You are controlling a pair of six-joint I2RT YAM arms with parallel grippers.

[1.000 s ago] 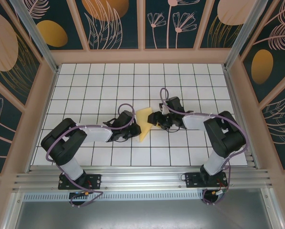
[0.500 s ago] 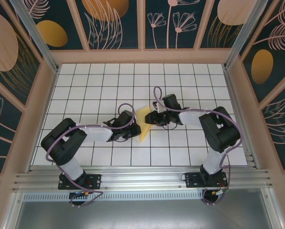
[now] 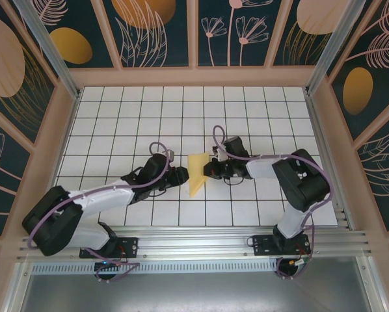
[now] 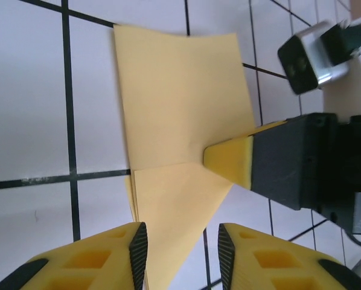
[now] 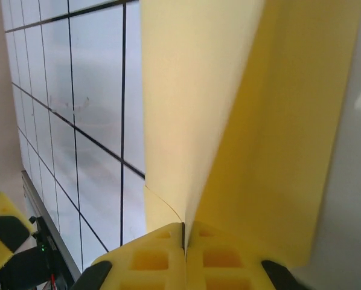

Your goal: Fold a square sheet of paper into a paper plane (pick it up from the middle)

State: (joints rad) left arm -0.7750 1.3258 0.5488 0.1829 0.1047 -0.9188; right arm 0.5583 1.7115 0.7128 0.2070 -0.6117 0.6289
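Pinching shut: right claw (image 5: 183, 232) — jaws closed on the right edge of the creased yellow paper (image 3: 196, 172) | left claw (image 4: 182, 241) — jaws parted, gripping nothing, the paper's narrow end at its tips | paper on the white gridded counter (image 3: 246, 110), between both claws

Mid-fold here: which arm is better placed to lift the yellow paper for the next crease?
Right, probably. The right claw is shut on the side edge of the creased pale-yellow paper sheet, so it can lift at once. The left claw stands open by the sheet's narrow end, gripping nothing.
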